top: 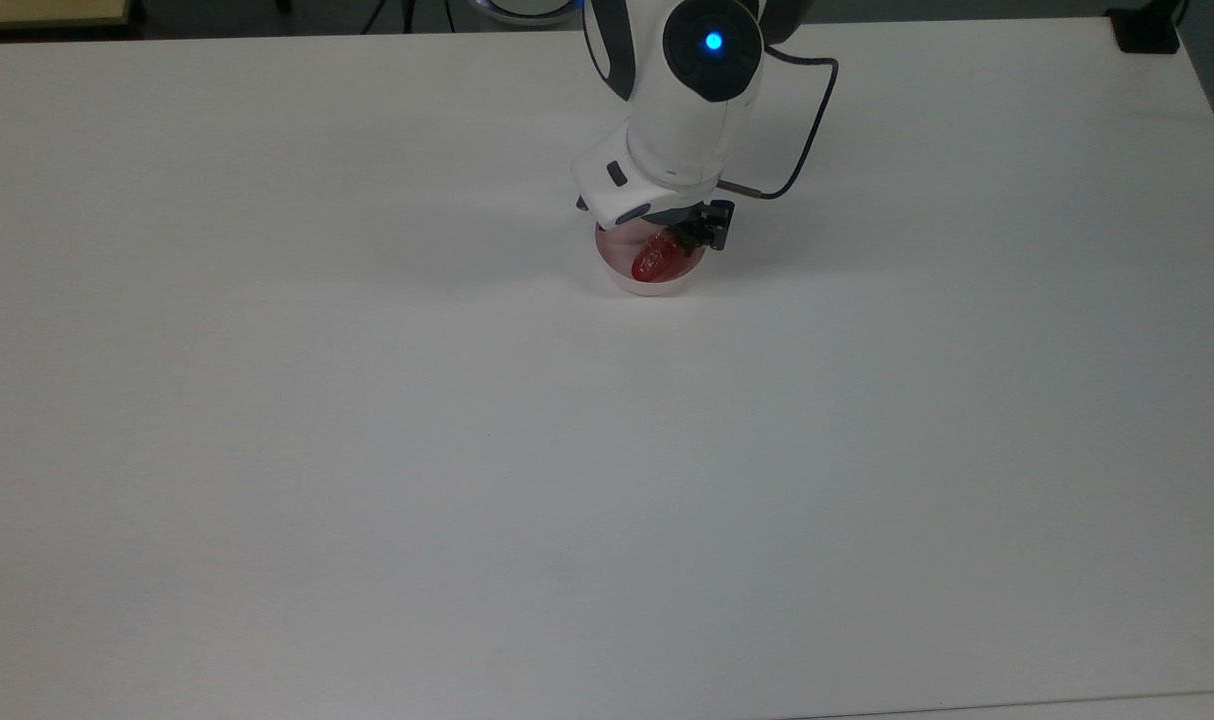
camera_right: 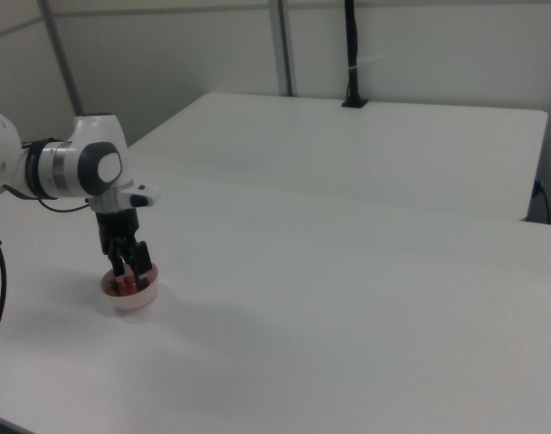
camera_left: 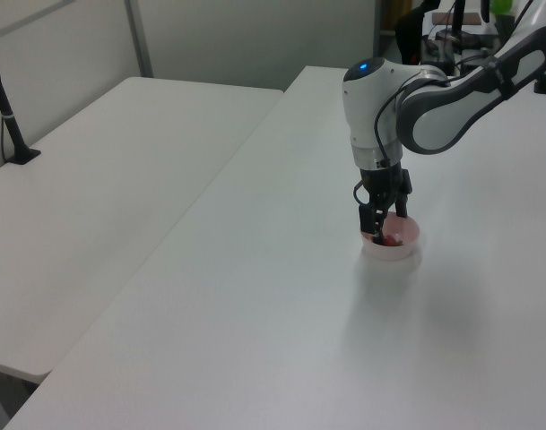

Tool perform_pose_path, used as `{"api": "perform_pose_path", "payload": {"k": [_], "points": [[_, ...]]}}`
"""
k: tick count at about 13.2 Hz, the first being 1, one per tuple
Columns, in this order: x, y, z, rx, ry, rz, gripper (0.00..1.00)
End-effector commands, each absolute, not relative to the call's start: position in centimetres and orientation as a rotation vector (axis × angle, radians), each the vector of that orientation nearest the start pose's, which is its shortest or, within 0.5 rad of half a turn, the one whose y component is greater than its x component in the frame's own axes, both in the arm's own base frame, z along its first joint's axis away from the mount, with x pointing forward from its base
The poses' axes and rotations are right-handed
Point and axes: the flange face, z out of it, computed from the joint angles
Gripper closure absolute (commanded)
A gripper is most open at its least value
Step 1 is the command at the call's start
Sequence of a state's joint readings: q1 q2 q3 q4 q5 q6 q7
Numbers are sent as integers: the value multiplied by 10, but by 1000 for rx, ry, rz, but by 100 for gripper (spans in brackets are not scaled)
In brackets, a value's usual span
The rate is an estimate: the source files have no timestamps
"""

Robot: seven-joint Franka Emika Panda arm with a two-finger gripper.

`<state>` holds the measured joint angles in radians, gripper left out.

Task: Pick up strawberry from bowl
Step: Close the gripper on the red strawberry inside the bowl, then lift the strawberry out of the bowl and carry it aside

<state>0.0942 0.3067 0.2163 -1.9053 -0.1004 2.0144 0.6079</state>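
Observation:
The pale pink bowl [top: 650, 284] stands on the white table toward the top view's far middle. The glossy red strawberry [top: 655, 259] lies inside it, its leaf cap hidden under the arm's hand. My gripper [top: 662, 238] has come down into the bowl, open, one finger on each side of the strawberry. In the right view the gripper [camera_right: 130, 268] has both fingers dipping past the rim of the bowl [camera_right: 132, 299], with the strawberry [camera_right: 121, 286] red between them. In the left view the gripper [camera_left: 385, 229] covers the bowl's [camera_left: 396, 251] far side.
The white table [top: 607, 450] spreads wide around the bowl. A black cable [top: 802, 150] loops off the wrist. A second white table [camera_left: 102, 179] adjoins it, carrying a black post [camera_left: 8, 116].

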Motion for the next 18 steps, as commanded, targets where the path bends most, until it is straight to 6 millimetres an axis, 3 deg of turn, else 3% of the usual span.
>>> {"api": "perform_pose_path", "payload": {"k": [1, 3, 5, 7, 8, 10, 14, 18], "points": [[576, 174, 309, -3189, 476, 195, 1], [577, 174, 302, -3186, 485, 201, 1], [578, 176, 300, -3181, 481, 188, 9], [581, 173, 306, -3183, 469, 179, 41], [581, 172, 307, -3183, 461, 177, 51], [580, 169, 312, -3198, 360, 191, 54], [580, 165, 359, -3207, 310, 159, 54], [583, 157, 392, -3206, 284, 141, 54]]}}
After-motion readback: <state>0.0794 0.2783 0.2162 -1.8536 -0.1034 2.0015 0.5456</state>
